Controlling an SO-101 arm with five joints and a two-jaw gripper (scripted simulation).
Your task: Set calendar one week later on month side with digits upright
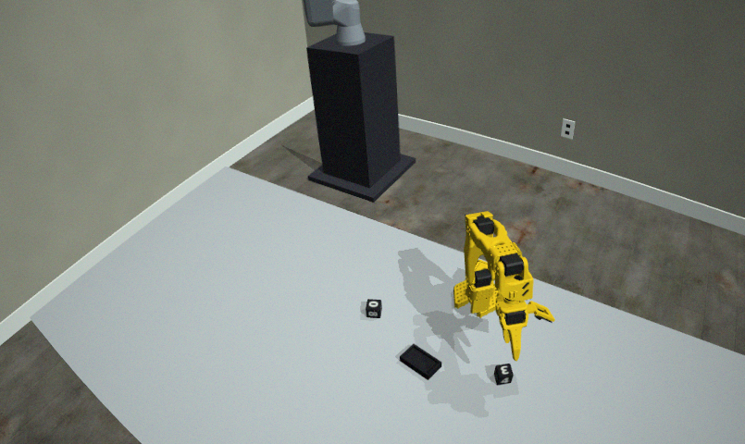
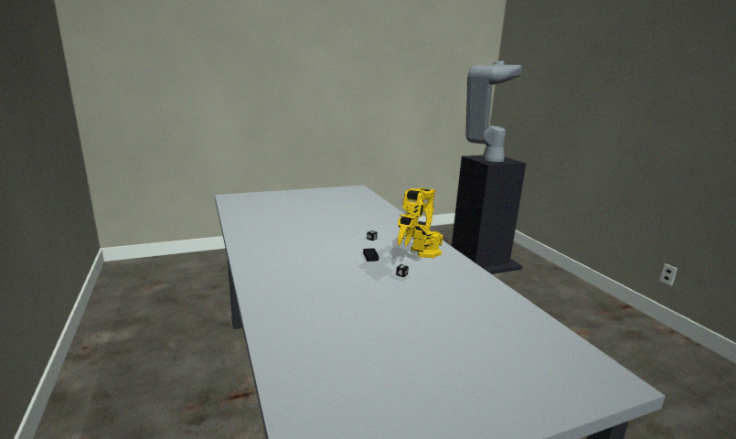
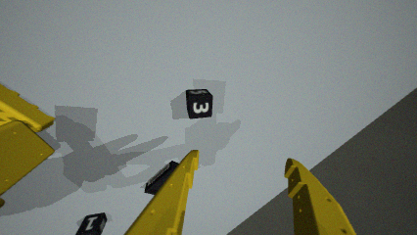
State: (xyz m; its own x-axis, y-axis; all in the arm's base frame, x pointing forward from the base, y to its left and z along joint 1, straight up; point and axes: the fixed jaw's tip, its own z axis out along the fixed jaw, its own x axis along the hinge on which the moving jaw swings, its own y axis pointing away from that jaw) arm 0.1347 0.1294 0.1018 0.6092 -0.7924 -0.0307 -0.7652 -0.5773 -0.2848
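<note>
A black cube with a white 3 on top (image 1: 502,373) stands on the grey table, apart from the tray; it also shows in the exterior view (image 2: 401,270) and the wrist view (image 3: 199,103). A second black cube showing a 0 on top (image 1: 373,308) stands farther left (image 2: 371,234); the wrist view shows a 1 on it (image 3: 92,224). The low black tray (image 1: 420,361) (image 2: 370,253) (image 3: 162,177) lies flat and empty between them. My yellow gripper (image 1: 530,337) hangs in the air above and behind the 3 cube, pointing down, open and empty (image 3: 242,159).
My arm's base (image 1: 494,297) stands near the table's far edge. A black pedestal with a grey arm (image 1: 359,109) stands on the floor beyond the table (image 2: 488,208). The table edge runs close on my right in the wrist view (image 3: 343,162).
</note>
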